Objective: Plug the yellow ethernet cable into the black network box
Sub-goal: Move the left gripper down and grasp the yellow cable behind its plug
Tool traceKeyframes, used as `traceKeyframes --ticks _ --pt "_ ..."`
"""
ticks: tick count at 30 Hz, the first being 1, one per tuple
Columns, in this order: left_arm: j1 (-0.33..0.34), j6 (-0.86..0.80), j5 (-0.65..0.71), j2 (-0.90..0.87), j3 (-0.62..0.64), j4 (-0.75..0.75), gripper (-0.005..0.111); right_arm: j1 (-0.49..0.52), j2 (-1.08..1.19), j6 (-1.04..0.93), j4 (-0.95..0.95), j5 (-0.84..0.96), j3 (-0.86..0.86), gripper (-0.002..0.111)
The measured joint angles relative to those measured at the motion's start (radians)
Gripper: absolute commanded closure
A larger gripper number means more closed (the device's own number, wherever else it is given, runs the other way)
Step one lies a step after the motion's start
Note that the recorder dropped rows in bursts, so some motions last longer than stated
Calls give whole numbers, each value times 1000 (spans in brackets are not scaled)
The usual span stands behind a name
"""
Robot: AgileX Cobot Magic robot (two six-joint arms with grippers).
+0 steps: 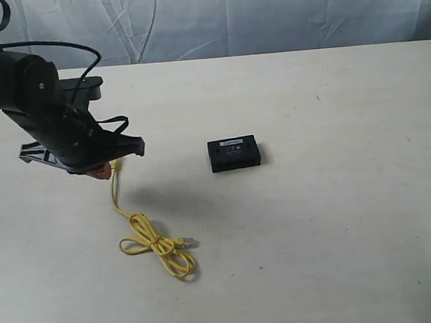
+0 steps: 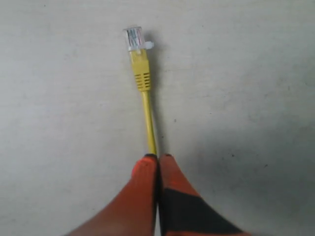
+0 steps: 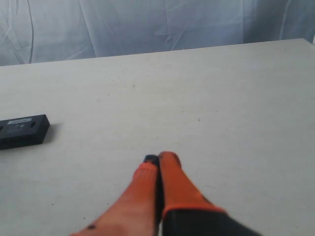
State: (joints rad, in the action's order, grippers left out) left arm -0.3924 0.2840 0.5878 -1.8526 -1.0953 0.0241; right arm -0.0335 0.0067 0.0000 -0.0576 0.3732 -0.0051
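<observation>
The yellow ethernet cable (image 1: 151, 243) runs from under my left gripper (image 1: 104, 170) to loose loops on the table, with a clear plug (image 1: 186, 242) lying at the loops' end. In the left wrist view my left gripper (image 2: 157, 158) is shut above the yellow ethernet cable (image 2: 147, 118) a short way behind its other clear plug (image 2: 133, 38), which lies past the orange fingertips on the table. The black network box (image 1: 234, 153) lies flat to the right of that gripper, apart from the cable. My right gripper (image 3: 160, 160) is shut with nothing in it, and the black network box (image 3: 22, 131) sits well off to its side.
A pale table (image 1: 341, 218) carries everything. A creased grey-white cloth (image 1: 263, 10) hangs behind the table's far edge. The left arm's black body (image 1: 20, 88) and its cables stand over the table's left part.
</observation>
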Motion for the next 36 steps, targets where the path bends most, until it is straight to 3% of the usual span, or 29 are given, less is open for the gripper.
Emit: traceKeyframes --ticks 12,24,36 --pt "0 12 -50 -71 -2 -2 107 0 0 0 0 0 0 109" --pt "0 12 -64 -71 -2 -12 76 0 0 0 0 0 0 109" --pt "-6 12 -49 -93 -2 -12 76 0 0 0 0 0 0 109"
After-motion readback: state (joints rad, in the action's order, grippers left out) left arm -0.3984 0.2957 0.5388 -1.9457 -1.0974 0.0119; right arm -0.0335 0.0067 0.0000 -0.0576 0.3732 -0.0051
